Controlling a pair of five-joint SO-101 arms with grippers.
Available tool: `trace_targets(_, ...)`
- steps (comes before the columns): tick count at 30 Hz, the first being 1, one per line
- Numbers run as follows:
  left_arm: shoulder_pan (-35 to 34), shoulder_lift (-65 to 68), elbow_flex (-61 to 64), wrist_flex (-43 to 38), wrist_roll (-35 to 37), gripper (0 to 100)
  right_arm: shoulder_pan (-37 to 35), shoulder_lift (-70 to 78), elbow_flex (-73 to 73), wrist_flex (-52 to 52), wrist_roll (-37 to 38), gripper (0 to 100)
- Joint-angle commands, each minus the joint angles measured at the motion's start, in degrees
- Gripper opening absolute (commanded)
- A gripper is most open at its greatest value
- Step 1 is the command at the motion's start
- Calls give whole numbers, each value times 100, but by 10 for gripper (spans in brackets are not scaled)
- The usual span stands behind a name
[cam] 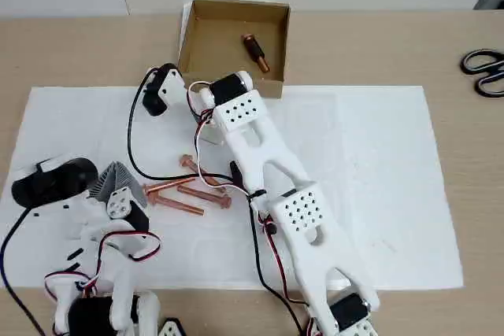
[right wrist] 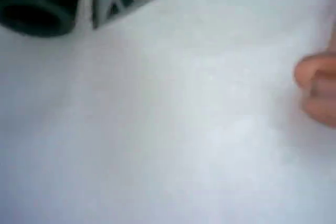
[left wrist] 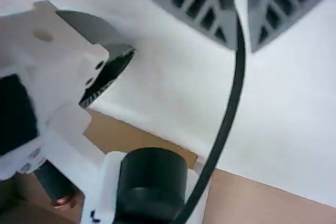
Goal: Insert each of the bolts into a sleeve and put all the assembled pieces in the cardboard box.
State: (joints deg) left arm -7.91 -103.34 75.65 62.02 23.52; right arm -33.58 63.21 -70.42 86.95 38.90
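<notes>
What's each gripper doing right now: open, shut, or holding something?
Left gripper: cannot be told.
Right gripper: cannot be told.

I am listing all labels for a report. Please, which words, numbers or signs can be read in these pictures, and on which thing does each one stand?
None: no word, number or sign can be read here.
The cardboard box, the white sheet and the scissors show no print.
Any marks on the motors of the arms are too small to read.

Sleeved bolt [cam: 256,53] in cardboard box [cam: 236,4]; bolts [cam: 203,194] outside.
</notes>
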Motion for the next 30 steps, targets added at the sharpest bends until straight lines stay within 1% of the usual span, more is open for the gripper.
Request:
trace_targets(1, -26, -44, -251, -18, 18, 6, 22, -66, -281, 40, -62, 136)
trace_targets(9, -26, -44, -251, -18, 18, 6, 110, -66, -281, 418, -62, 136)
trace_targets(16, -26, -44, -251, -18, 18, 6, 224, -66, -264, 426, -62, 136)
trace_targets(18, -26, -44, -251, -18, 26, 6, 215, -57, -255, 426, -62, 116)
trace_targets(22, -26, -44, -251, -18, 26, 6, 198, -57, -255, 382, -62, 0)
trace_targets(24, -26, -44, -251, -18, 26, 6, 198, -57, -255, 418, -62, 14)
trace_targets(28, -26, -44, -251, -18, 26, 6, 207, -127, -325, 523, -62, 3)
trace_targets(30, -26, -44, -277, -18, 18, 6, 224, -207, -624, 725, -62, 4)
